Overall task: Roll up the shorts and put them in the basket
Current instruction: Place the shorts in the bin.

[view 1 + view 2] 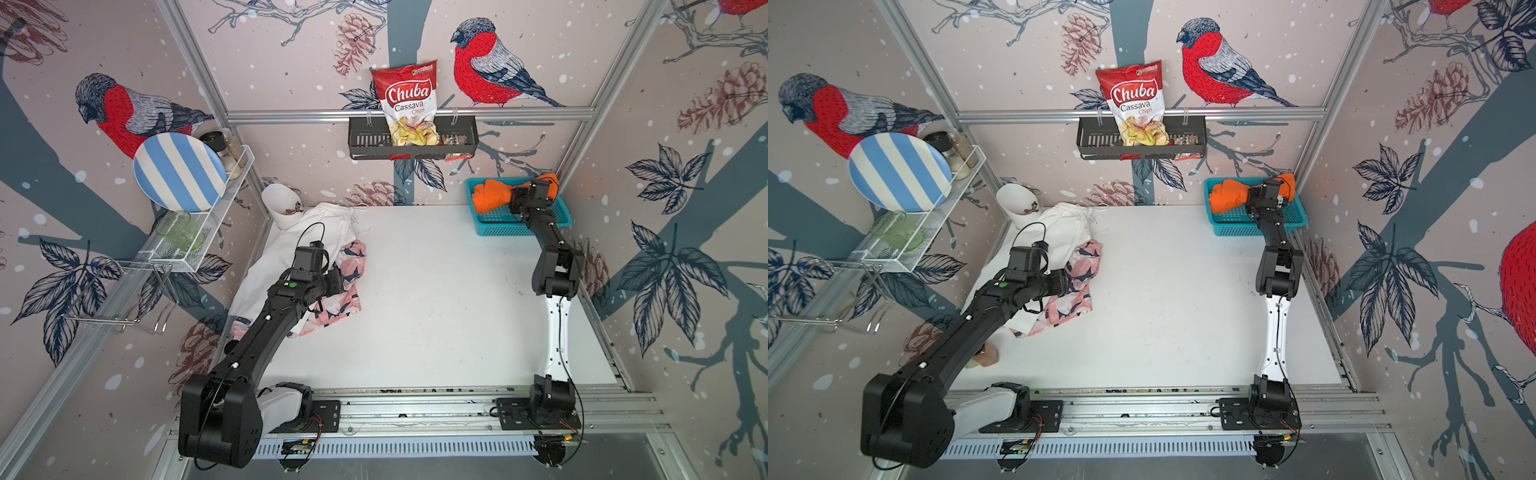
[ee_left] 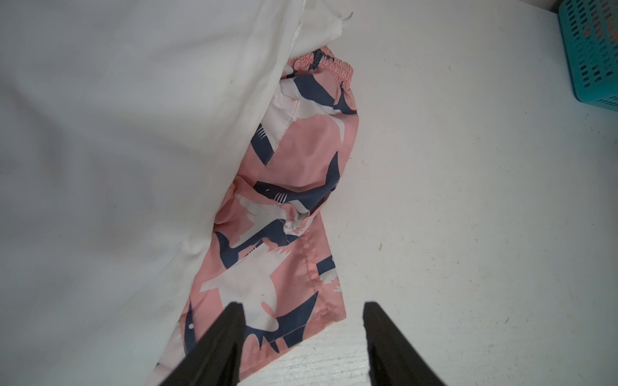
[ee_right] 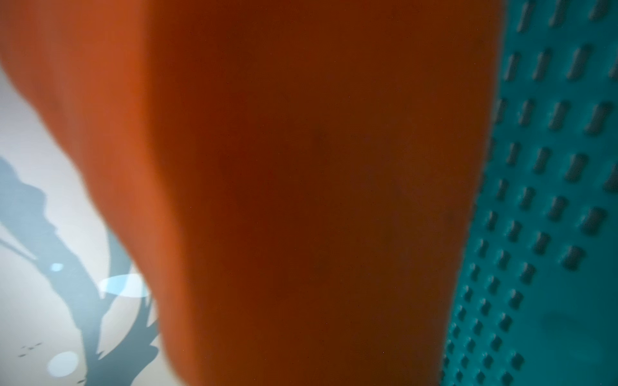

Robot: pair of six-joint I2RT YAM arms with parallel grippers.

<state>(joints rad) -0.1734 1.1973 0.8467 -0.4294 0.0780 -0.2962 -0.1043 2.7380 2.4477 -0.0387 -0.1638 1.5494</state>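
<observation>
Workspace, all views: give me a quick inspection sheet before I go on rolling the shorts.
Surface: white tabletop, middle bare, faint specks.
Job's things: orange shorts bundled in the teal basket; white shorts lying partly over the pink patterned shorts, neither rolled.
Clutter: white cup beside the white shorts; chips bag and striped plate on wall racks.
Grippers: left gripper open above the pink hem; right gripper at the orange shorts, jaws hidden.
Cables: black loop standing up from the left wrist.
Surroundings: bird-print walls, aluminium frame.
</observation>
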